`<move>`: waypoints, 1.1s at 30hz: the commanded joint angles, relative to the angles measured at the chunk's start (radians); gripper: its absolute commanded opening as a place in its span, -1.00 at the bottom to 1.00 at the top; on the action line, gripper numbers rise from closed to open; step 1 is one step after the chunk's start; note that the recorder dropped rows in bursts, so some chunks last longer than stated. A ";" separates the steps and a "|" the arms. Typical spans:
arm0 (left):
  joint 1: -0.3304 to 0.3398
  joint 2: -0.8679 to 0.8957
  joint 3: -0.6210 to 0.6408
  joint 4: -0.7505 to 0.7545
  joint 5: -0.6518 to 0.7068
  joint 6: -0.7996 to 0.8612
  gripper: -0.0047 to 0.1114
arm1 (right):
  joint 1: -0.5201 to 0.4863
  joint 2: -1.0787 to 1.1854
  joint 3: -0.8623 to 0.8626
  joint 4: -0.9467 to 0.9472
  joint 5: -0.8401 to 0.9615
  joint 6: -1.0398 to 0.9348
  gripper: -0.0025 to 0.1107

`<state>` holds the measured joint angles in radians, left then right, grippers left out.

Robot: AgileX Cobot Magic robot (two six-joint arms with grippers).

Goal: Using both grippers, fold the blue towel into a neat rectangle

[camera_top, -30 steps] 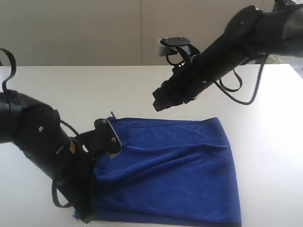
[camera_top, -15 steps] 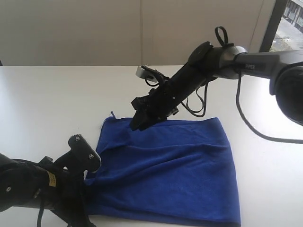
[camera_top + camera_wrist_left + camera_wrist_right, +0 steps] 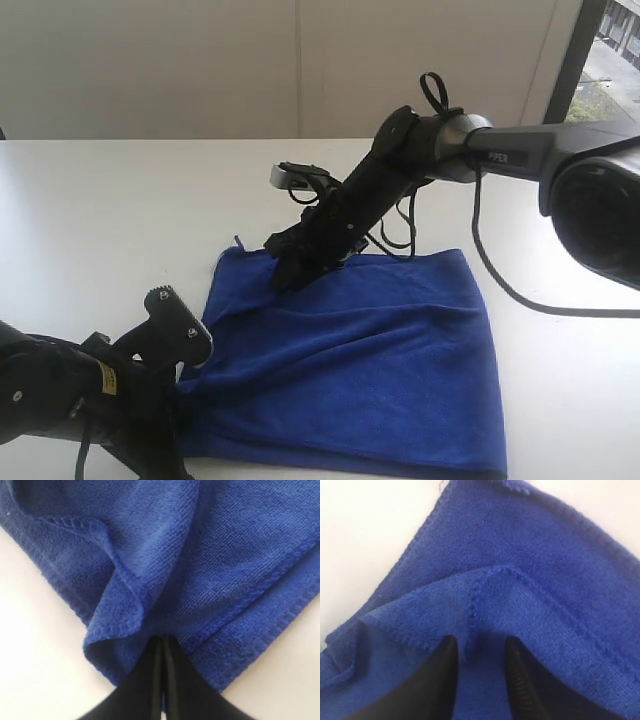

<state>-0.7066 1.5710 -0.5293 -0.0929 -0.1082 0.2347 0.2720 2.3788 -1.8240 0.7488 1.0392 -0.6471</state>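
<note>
Lying on the white table [image 3: 110, 200], the blue towel [image 3: 370, 360] spreads from centre toward 5 o'clock. The left claw [image 3: 162, 644] is clenched on its 8 o'clock corner. The right claw [image 3: 477, 652] stands parted, straddling a hem fold at 11 o'clock.

— Any lettering worth reading?
— Only white "PiPER" on the right arm [image 3: 497, 157], on its grey link. Yellow sticker [image 3: 103, 377] on the left arm [image 3: 45, 395]: too small to read.
</note>
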 commanded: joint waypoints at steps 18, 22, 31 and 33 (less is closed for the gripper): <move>-0.003 0.011 0.021 -0.007 0.201 0.004 -0.92 | 0.041 0.037 -0.041 -0.051 -0.066 0.021 -0.40; -0.003 0.011 0.021 -0.007 0.226 0.011 -0.92 | 0.036 0.037 -0.041 -0.080 -0.097 0.035 -0.40; -0.003 0.011 0.021 -0.007 0.204 0.028 -0.92 | 0.017 0.033 -0.041 -0.133 -0.154 0.101 -0.40; -0.003 0.011 0.021 -0.007 0.176 0.028 -0.92 | 0.017 0.017 -0.041 -0.124 -0.152 0.076 -0.40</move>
<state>-0.7066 1.5611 -0.5325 -0.0929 -0.0310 0.2562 0.3040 2.4059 -1.8694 0.6849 0.9211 -0.5482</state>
